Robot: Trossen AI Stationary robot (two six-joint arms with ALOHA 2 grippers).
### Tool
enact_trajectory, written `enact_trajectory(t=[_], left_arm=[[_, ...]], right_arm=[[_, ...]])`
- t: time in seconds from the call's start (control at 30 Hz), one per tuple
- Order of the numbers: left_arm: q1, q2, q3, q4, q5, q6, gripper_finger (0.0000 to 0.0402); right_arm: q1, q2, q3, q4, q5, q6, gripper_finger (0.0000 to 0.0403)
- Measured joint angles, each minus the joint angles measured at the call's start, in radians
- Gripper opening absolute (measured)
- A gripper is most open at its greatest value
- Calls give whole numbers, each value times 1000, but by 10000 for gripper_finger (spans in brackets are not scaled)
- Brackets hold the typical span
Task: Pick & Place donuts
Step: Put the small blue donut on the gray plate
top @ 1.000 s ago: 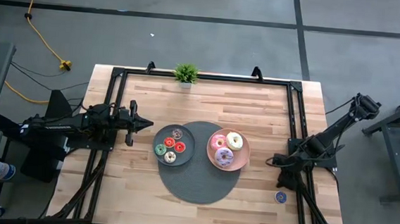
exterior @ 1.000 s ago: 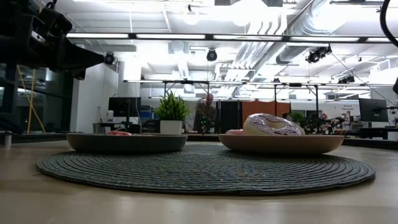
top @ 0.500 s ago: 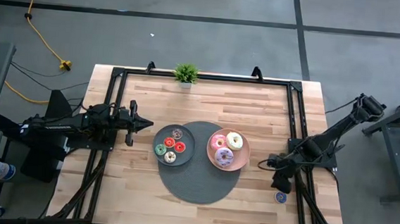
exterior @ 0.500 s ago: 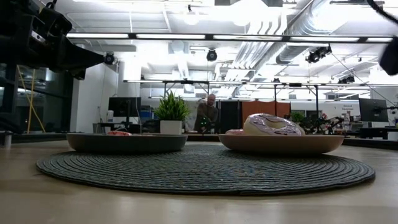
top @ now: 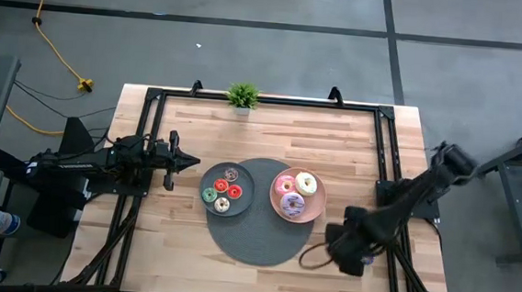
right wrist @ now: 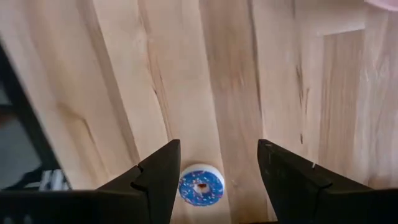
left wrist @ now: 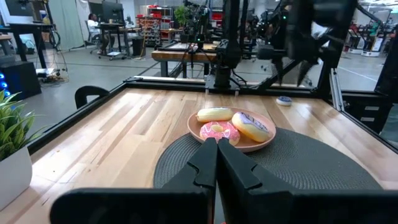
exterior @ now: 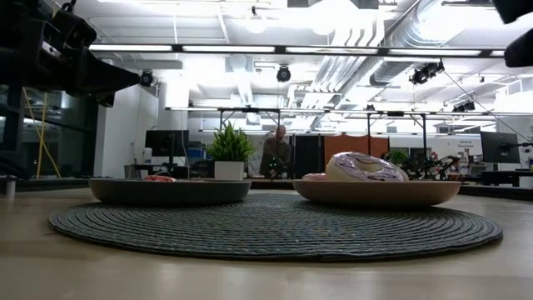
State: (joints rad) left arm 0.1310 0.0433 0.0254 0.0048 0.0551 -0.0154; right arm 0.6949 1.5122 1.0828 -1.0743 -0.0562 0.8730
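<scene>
The reach for the blue donut point(right wrist: 201, 185), lying alone on the desk point(top: 181, 242) near its right edge, seems under way: the right hand point(right wrist: 214, 171) is held spread above it, and descent and closing are next called for.

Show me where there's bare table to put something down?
Bare wood runs between the plant and the mat, and left of the grey plate. The middle is crowded: both plates hold donuts. The right hand crowds the near right corner.

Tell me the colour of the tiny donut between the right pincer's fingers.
Blue icing on a white ring, clearest in the right wrist view.
</scene>
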Motion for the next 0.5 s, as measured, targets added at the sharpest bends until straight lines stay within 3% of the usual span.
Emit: enact_trajectory(t=[0.33,0.5], left_arm=[[0,0,0,0,0,0,2],[0,0,0,0,0,0,2]], right_arm=[[7,384,253,-55,-126,283,204],[-31,484,327,-76,-56,521,204]])
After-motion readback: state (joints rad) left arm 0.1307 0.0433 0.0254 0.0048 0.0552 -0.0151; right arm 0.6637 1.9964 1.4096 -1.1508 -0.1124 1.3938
